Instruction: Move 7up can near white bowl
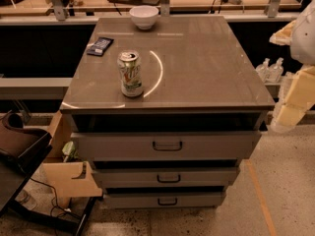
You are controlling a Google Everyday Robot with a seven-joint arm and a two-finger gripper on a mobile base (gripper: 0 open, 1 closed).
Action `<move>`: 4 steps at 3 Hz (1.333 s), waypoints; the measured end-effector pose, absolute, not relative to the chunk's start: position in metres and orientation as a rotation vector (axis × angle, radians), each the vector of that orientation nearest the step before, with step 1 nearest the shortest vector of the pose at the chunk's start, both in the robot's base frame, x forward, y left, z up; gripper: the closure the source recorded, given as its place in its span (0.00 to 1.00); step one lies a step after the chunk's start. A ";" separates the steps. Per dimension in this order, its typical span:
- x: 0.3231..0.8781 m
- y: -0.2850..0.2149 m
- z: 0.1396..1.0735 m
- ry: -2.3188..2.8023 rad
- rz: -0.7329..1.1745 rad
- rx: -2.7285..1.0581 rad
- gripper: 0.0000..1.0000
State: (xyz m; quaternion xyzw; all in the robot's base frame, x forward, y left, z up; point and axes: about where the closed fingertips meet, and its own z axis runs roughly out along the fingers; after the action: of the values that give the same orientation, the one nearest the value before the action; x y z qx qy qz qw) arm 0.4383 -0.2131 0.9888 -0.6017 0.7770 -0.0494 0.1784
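- 7up can [130, 74] stands upright on the cabinet top [206, 58], front-left area, near the front edge. Nothing is touching it.
- White bowl [144, 16] sits upright at the far edge of the same top, slightly right of the can's line and well apart from it. Task not started, judging by that gap.
- Gripper [289, 108] is at the right edge of the view, beside the cabinet's front-right corner and off the surface. It's well apart from the can and holds nothing that I can see. It's open.
- Can upright with free space all round it, so a side grasp looks workable. The arm has to cross the whole top from the right to reach it.
- Dark packet [100, 46] lies flat, left of the can-to-bowl line and between the two in depth. It's close to the path but not on it. A straight carry toward the bowl should pass to its right.
- Bare surface around the bowl on the near and right sides, so there's room to set the can down.
- Risks are my read: the can is tall and narrow, so it tips if nudged. A low set-down could also knock the bowl toward the back edge.
- Drawers [216, 144] below are shut or nearly so, not in the way.
- Small bottles [269, 69] sit off the right side, below top level, near the arm's side.
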 end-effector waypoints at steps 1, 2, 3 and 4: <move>0.438 -0.213 0.989 2.197 -0.140 -1.702 0.00; 0.446 -0.211 0.989 2.168 -0.125 -1.653 0.00; 0.474 -0.205 0.980 2.060 -0.037 -1.502 0.00; 0.508 -0.201 0.964 1.924 0.099 -1.363 0.00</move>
State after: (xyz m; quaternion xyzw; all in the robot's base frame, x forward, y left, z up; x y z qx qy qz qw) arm 0.5084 -0.2005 0.9635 -0.5339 0.7539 0.0388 0.3810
